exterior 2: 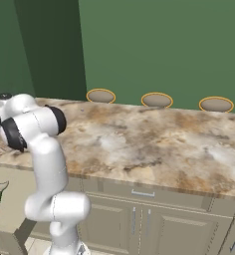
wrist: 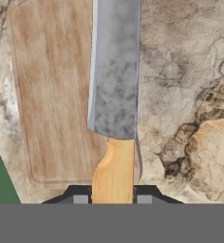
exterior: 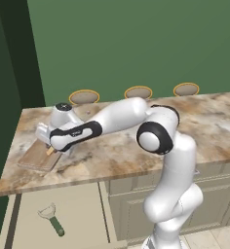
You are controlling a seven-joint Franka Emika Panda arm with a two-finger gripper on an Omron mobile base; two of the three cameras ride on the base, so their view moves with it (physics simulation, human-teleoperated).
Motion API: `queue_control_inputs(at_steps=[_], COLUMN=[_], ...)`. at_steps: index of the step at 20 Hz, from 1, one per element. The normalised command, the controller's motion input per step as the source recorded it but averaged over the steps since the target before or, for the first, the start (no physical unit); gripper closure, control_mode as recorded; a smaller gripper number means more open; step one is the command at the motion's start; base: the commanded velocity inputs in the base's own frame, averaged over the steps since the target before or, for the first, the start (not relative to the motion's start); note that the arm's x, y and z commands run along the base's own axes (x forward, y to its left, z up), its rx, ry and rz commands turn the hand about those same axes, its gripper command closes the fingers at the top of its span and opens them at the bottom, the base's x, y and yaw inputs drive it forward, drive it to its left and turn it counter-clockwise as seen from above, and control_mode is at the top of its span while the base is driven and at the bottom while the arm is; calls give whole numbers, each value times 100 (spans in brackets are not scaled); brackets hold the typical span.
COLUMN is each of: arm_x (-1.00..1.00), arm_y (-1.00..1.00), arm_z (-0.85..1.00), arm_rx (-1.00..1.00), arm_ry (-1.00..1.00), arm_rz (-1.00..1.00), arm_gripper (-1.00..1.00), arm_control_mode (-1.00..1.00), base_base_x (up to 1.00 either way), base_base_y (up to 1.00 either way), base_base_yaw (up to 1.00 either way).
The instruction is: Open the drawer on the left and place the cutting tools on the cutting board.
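gripper: the white arm's two-finger gripper point(wrist: 112, 197) is pinched on the orange handle of the slim knife w/ orange handle and blue-grey blade point(wrist: 114, 85); both dark tips sit tight against the handle, one each side.
knife: hangs over the counter's left end, blade pointing away from the hand; in the hand view it lies along one long edge of the board, mostly over wood, partly over stone.
board: flat light-brown wooden cutting board point(exterior: 39, 156) sits near the left end of the marbled brown-beige stone counter point(exterior: 209, 121), close to the front edge.
drawer: wide pale beige drawer point(exterior: 83, 204) is pulled out below the counter's left end, so that part looks done imo.
other tool: dark-green-handled tool w/ pale forked metal head point(exterior: 52, 219) lies on the drawer floor, well apart from the board.
step now: prob lowering the knife onto the board.
how to do it well: nudge the hand toward the board's middle before letting go, so the whole blade lands on wood, not half on stone. Get low first, then spread the fingers; a drop from height could bounce it off.
edges: board's near the counter's left end and front edge, so don't overshoot that way.
room: counter to the right is wide open, three round wooden stool tops point(exterior: 138, 92) beyond the back edge, no bother.
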Motion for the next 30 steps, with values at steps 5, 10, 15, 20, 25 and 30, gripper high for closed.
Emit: queue_control_inputs(at_steps=[5,10,15,20,25,30], arm_x=[7,18,18,0,-3,-85], arm_y=[9,12,11,0,-1,-48], arm_z=[-25,-12,-1,0,9,36], arm_rx=[-4,-1,0,0,1,2], arm_ry=[-1,-3,-2,0,0,-5], arm_rz=[0,0,0,0,0,0], arm_gripper=[100,100,-100,-100,-100,-100], arm_control_mode=[-100,-100,-100,-100,-100,-100], base_base_x=[0,0,0,0,0,0], base_base_y=[0,0,0,0,0,0], base_base_yaw=[0,0,0,0,0,0])
